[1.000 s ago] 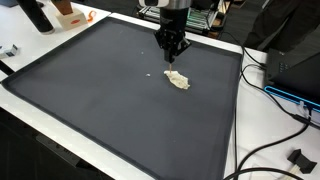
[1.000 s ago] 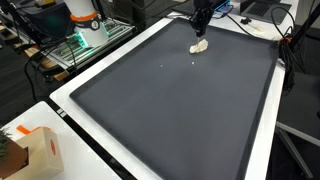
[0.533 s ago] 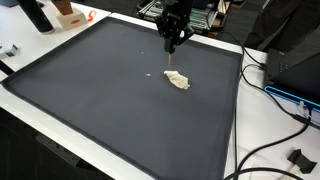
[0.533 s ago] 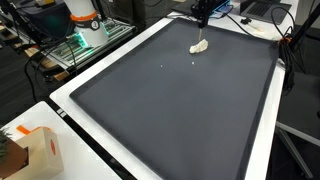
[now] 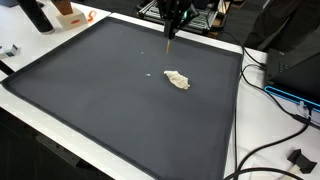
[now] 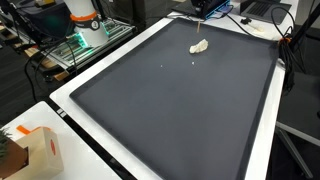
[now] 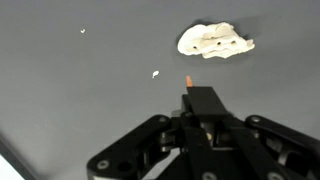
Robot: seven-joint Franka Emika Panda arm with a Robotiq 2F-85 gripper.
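A crumpled cream-coloured lump [image 5: 177, 79] [image 6: 199, 46] [image 7: 215, 40] lies on the big dark mat [image 5: 100, 100] [image 6: 180, 110], toward its far end. Well above and beyond the lump hangs my gripper [image 5: 171, 28] [image 6: 200, 9] [image 7: 203, 100], with its jaws closed on a thin stick. The stick's orange tip [image 7: 189, 78] [image 5: 167, 46] points down at the mat, just short of the lump. Two tiny white specks [image 7: 155, 74] [image 7: 83, 31] lie on the mat near the lump.
The mat sits on a white table [image 5: 60, 150]. Black cables [image 5: 270, 90] run along one side. A dark bottle [image 5: 37, 15] and an orange-and-white box [image 6: 35, 150] stand off the mat. Equipment racks [image 6: 70, 45] crowd the far end.
The gripper has risen almost straight up from close above the lump, still holding the stick. The lump has not moved.
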